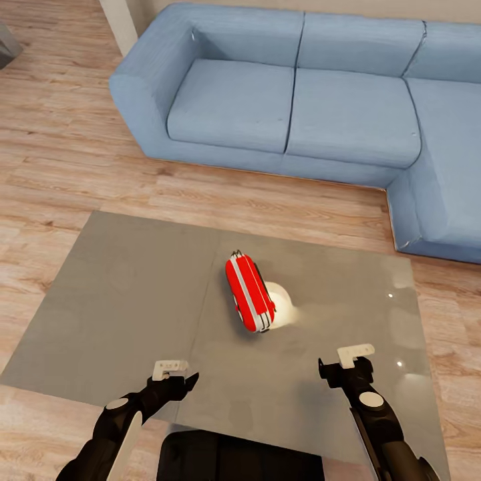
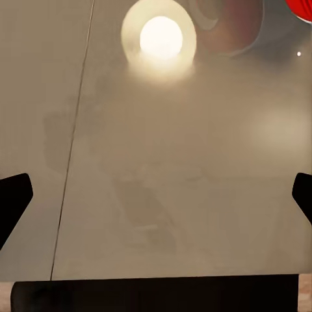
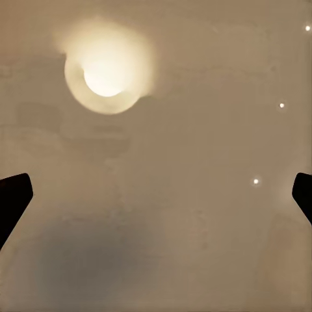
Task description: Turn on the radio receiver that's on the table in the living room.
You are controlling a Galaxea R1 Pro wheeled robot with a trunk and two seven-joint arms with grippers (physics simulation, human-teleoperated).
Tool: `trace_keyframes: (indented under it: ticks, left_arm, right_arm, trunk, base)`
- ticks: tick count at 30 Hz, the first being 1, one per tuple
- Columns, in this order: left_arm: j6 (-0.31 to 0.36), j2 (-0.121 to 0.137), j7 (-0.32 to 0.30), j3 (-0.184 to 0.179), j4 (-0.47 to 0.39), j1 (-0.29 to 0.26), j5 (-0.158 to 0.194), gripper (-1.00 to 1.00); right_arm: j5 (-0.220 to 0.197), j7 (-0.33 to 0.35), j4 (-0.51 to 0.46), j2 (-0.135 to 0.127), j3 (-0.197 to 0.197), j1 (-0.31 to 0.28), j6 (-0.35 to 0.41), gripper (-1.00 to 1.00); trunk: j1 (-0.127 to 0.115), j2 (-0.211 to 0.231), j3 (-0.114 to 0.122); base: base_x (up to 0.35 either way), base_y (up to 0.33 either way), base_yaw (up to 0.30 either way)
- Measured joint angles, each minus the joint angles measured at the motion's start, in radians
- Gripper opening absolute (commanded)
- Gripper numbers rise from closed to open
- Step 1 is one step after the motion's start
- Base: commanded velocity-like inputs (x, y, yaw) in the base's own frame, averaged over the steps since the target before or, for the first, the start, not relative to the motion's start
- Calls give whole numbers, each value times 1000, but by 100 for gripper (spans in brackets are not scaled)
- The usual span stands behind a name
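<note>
I see the radio receiver [image 1: 250, 292] lying mid-table [image 1: 120, 300], w/ a lamp glare [image 1: 280, 300] beside it. Left gripper [image 1: 175, 375] and right gripper [image 1: 346, 364] hover near table edge; both look released, prob. empty.

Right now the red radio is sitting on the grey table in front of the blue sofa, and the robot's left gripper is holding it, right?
Not quite. The red radio does sit on the grey table in front of the blue sofa, but the left gripper holds nothing. The head view shows it open near the table's front edge, well apart from the radio.
</note>
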Motion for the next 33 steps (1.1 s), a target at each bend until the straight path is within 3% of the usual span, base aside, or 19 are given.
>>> trace_keyframes:
  ticks: [15, 33]
  left_arm:
    - [-1, 0, 2, 0, 0, 0, 0, 100]
    - [-2, 0, 2, 0, 0, 0, 0, 100]
  right_arm:
    - [0, 1, 0, 0, 0, 0, -2, 100]
    - [-7, -3, 0, 0, -1, 0, -3, 100]
  trunk:
    - [0, 0, -15]
    - [0, 0, -31]
  base:
    - [0, 0, -68]
    - [0, 0, 24]
